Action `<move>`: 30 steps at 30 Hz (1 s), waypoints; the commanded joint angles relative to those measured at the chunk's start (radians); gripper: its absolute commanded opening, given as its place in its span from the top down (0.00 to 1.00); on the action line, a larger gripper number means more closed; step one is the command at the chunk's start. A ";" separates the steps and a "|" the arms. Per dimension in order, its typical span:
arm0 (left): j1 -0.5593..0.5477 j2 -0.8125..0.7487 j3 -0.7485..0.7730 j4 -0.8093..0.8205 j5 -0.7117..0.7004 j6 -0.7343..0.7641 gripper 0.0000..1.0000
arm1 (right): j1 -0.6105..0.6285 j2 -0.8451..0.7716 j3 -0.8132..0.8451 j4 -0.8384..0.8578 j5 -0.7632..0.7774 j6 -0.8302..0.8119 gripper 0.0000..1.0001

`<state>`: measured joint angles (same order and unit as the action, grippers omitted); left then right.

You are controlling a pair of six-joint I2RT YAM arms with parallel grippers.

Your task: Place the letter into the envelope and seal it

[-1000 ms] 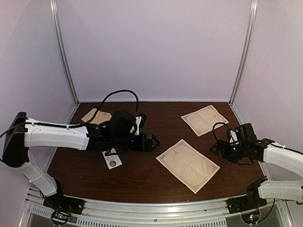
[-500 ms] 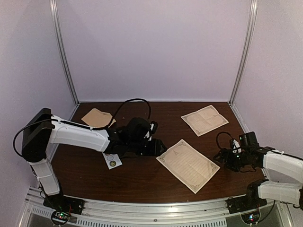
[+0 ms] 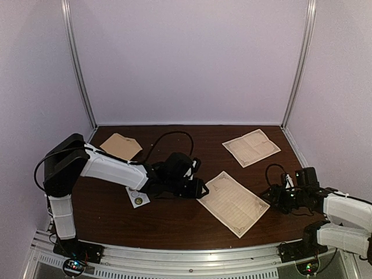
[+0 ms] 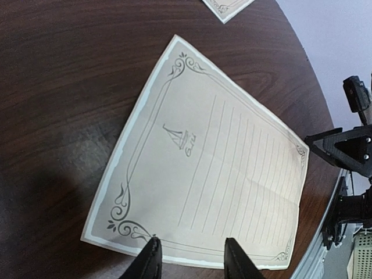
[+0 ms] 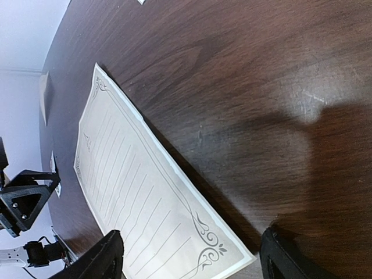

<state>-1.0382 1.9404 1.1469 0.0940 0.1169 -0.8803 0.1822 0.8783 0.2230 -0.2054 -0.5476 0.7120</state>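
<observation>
The letter (image 3: 232,203), a cream sheet with ruled lines and scroll corners, lies flat at the table's middle right. My left gripper (image 3: 202,189) is low at its left edge. In the left wrist view the two black fingertips straddle that edge of the letter (image 4: 197,168), and the left gripper (image 4: 192,258) is open with a narrow gap. My right gripper (image 3: 273,196) sits by the sheet's right corner. It is wide open (image 5: 192,261), with the letter's scroll corner (image 5: 215,253) between its fingers. The tan envelope (image 3: 120,145) lies at the back left, apart from both grippers.
A second cream sheet (image 3: 251,146) lies at the back right. A small white sticker card (image 3: 138,197) lies beside the left arm, near the front. The left arm's cable (image 3: 168,136) loops over the table. Metal posts stand at both back corners.
My left arm has reached rightward to the letter's left edge while its jaws narrowed. My right gripper has dropped toward the table's near side, close to the sheet's right corner.
</observation>
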 commanded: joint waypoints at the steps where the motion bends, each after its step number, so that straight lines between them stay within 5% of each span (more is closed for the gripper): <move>1: -0.006 0.033 0.015 0.044 0.036 0.016 0.63 | -0.006 -0.004 -0.040 -0.026 -0.029 0.050 0.20; 8: -0.006 0.058 -0.020 0.045 0.055 0.010 0.66 | -0.006 -0.007 -0.064 0.045 -0.096 0.106 0.24; 20: -0.006 0.079 -0.052 0.031 0.053 0.003 0.68 | -0.006 -0.001 -0.097 0.180 -0.180 0.170 0.51; 30: -0.006 0.081 -0.037 0.020 0.051 0.019 0.68 | -0.004 0.096 -0.078 0.251 -0.273 0.091 0.55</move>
<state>-1.0382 2.0090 1.1107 0.1112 0.1631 -0.8799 0.1825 0.9310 0.1310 0.0158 -0.7818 0.8593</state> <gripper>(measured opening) 0.320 0.456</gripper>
